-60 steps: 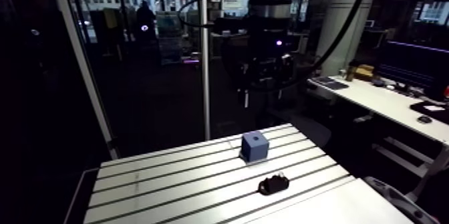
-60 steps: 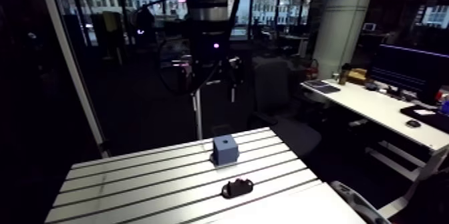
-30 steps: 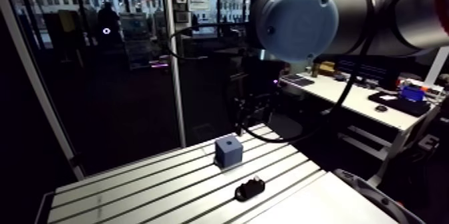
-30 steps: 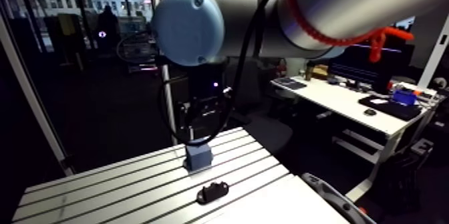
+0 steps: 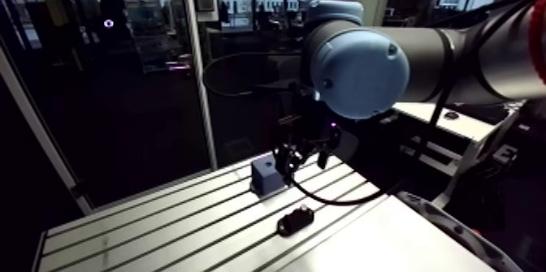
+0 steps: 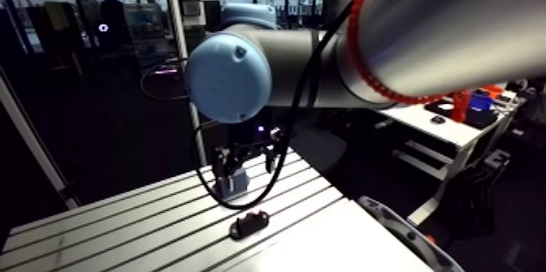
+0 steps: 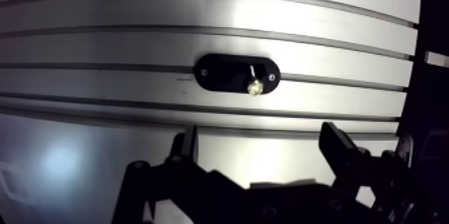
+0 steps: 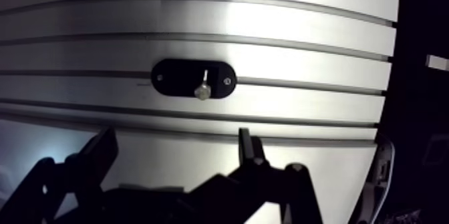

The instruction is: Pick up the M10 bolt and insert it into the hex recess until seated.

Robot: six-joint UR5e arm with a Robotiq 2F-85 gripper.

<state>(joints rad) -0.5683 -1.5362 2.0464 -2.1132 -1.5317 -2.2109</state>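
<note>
The fingers are spread wide above the tabletop, and nothing is held between them. Just ahead of them the M10 bolt is seen in a black oval holder, toward one of its ends. The holder is set over a slot, close to the tabletop's long edge on the arm's side. A blue block is placed beyond it, toward the far long edge, and is not touched by the holder.
</note>
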